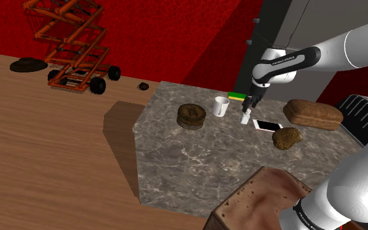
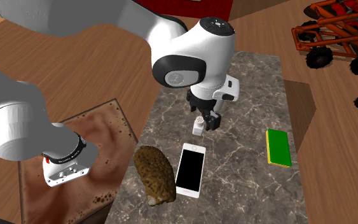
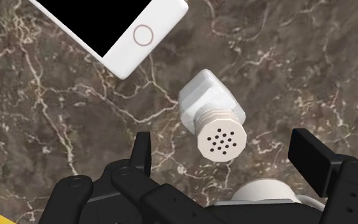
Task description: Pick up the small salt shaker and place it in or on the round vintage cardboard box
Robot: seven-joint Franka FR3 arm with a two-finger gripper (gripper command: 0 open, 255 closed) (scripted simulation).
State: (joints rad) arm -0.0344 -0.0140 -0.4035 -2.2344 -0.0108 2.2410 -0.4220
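In the shoulder view, your gripper [image 1: 249, 104] hangs just above the white salt shaker [image 1: 245, 118], which stands on the marble table [image 1: 176, 157], well right of the round brown box [image 1: 191, 115]. In the second exterior view, the shaker sits near the phone [image 2: 191, 169], at its far end. In the wrist view, your fingers [image 3: 142, 153] are spread wide on either side of the shaker's cap, touching nothing.
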